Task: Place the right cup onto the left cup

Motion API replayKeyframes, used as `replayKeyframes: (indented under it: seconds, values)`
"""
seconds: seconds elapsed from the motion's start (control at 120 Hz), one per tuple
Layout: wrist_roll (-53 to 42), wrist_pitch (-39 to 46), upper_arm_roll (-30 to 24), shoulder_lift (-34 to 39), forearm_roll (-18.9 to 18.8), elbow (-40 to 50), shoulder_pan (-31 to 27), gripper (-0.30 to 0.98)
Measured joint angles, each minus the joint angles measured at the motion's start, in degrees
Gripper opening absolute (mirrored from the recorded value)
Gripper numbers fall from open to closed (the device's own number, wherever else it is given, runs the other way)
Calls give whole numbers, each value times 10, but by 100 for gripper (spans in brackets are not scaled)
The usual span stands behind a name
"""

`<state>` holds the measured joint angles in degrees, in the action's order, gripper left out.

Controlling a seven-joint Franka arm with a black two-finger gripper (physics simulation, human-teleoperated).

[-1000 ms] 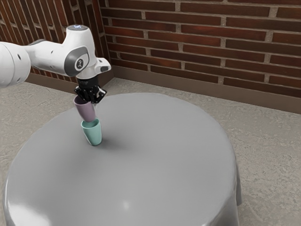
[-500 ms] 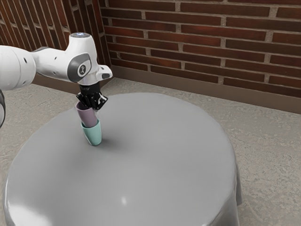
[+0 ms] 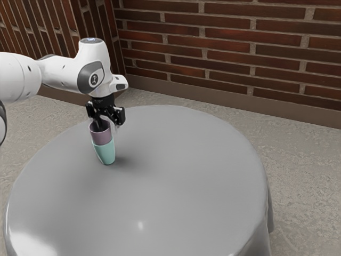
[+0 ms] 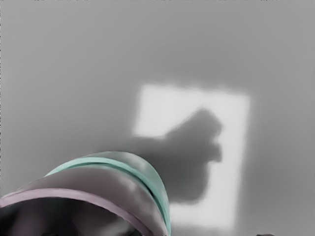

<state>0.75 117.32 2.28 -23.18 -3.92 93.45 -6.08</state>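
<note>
**Pink cup sits in the green one, hand spread above**

From where I'm standing, the pink cup (image 3: 101, 136) is nested in the green cup (image 3: 106, 153), its lower part down inside and its upper part standing proud of the green rim. I take the pink one to be the right cup of the job and the green one the left. The pair stands on the grey-covered counter (image 3: 176, 176), well in from the round edge, nearer the far edge than the near one and somewhat toward the exterior view's left. The stack looks close to upright, with perhaps a slight lean.

The hand (image 3: 108, 125) is right over the pink rim, its two fingers spread well apart. One seems to reach down at the cup's mouth, while the other hangs outside with a gap beside the wall. I can't make out whether the nearer one brushes the cup, but nothing is pinched between them.

To my mind the placing is as good as done, and the step in hand is letting go and getting clear. The next move calls for a straight, slow lift, the fingers kept wide until they are above the rim. A sideways drift would be the worry: the finger at the mouth could catch the pink cup and tip it, or drag the pair along.
</note>
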Motion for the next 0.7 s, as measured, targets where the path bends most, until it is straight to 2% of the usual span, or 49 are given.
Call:
replayKeyframes:
  seconds: [0.267, 0.7]
  values:
    - [-6, -10, -6, 38, 1, 4, 3, 64]
    - [-4, -106, -57, 196, -9, 30, 2, 68]
